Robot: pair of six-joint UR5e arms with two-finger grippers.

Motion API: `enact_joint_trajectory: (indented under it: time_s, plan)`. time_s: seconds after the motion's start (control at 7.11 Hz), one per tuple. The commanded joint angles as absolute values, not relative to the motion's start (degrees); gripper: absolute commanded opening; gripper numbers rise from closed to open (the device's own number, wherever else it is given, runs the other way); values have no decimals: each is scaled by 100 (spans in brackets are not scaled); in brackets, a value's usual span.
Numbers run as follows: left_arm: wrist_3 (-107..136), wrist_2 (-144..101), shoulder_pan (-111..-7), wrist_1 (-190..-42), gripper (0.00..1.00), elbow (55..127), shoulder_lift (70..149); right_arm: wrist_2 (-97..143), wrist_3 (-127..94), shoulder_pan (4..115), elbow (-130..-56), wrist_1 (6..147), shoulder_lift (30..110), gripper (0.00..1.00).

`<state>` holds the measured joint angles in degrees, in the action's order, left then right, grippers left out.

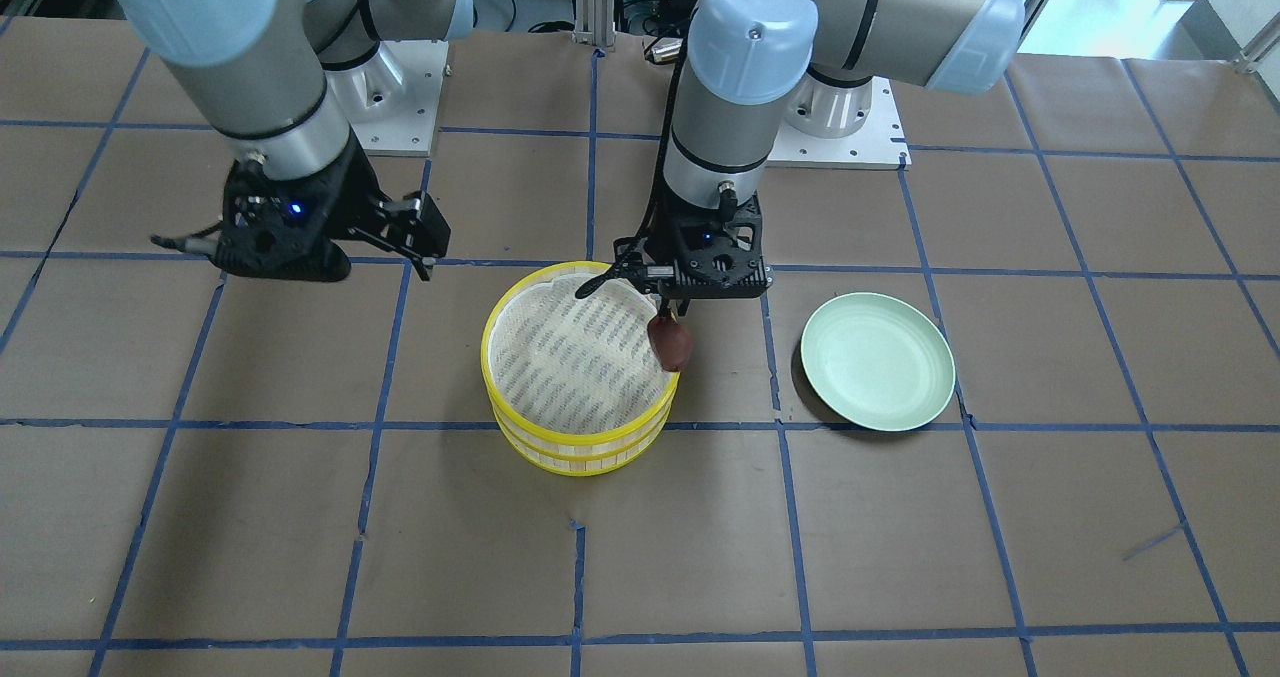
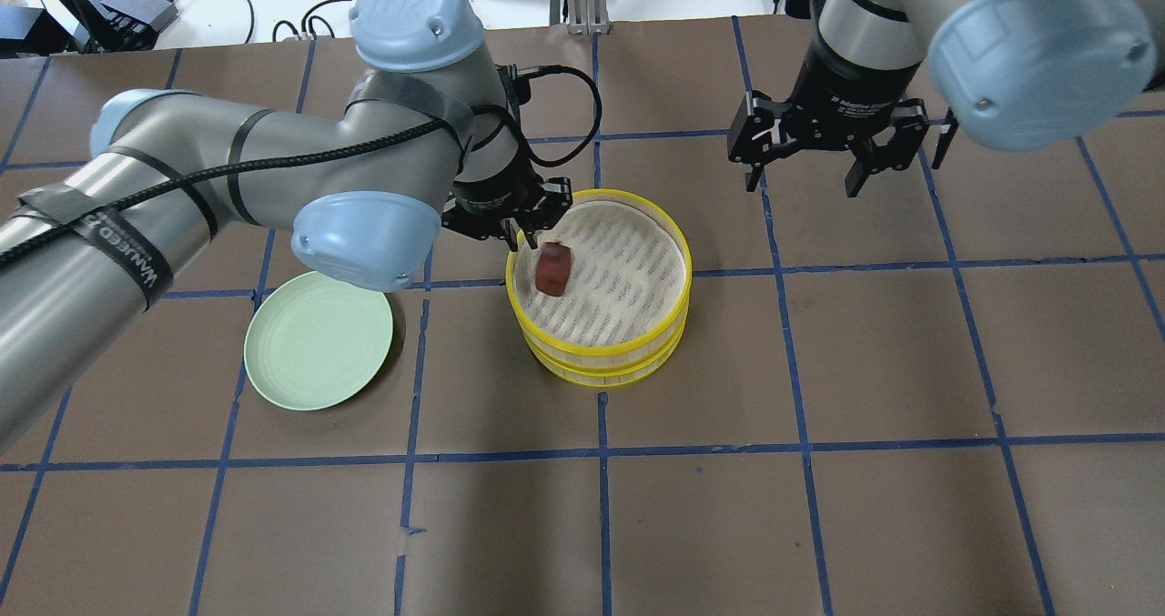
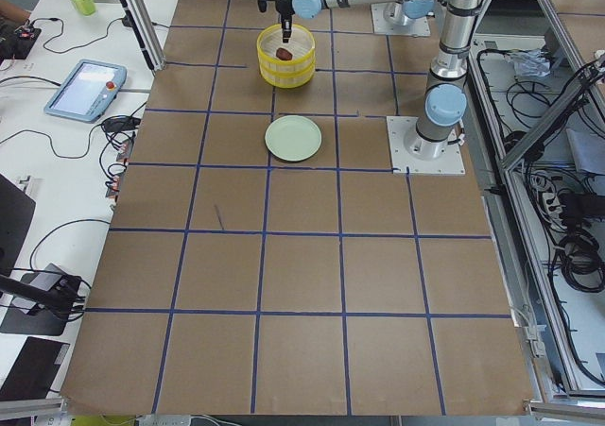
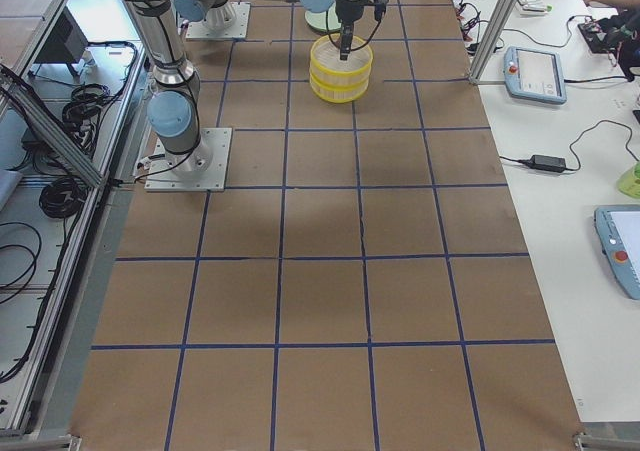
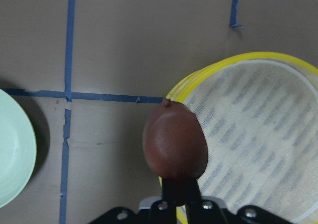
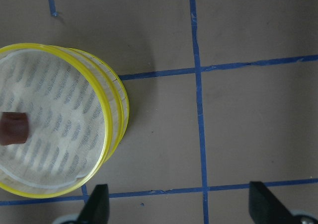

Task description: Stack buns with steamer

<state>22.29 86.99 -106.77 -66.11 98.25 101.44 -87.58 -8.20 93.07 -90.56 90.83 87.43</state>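
Note:
My left gripper [image 2: 545, 247] is shut on the dark reddish-brown bun [image 2: 552, 268]. It holds the bun in the air over the edge of the yellow two-tier steamer [image 2: 601, 372] on the plate's side. The bun also shows in the front view [image 1: 670, 344], the left wrist view [image 5: 175, 142] and the right wrist view [image 6: 14, 128]. The steamer's top tier [image 1: 580, 449] has a white cloth liner with nothing lying on it. The white bun is out of view. My right gripper [image 2: 803, 186] is open and empty, hovering beyond the steamer to its right.
A pale green plate [image 2: 319, 338] lies on the brown table left of the steamer, with nothing on it; it also shows in the front view [image 1: 878, 360]. Blue tape lines grid the tabletop. The robot bases stand at the table's back edge.

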Motion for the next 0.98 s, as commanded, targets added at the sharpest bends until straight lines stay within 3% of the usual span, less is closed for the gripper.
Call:
enact_joint_trajectory:
  time_s: [0.0, 0.28, 0.84]
  plan:
    - [2469, 8701, -10775, -6495, 97, 9870, 10336, -9078, -712, 9255, -9026, 8877, 8859, 99]
    - [1502, 8806, -10671, -6539, 100, 9730, 10144, -9053, -406, 9264, -9026, 8886, 8868, 98]
    - [-1169, 8798, -8495, -8616, 100, 9405, 8934, -9018, -316, 9255, -8965, 8973, 8859, 98]
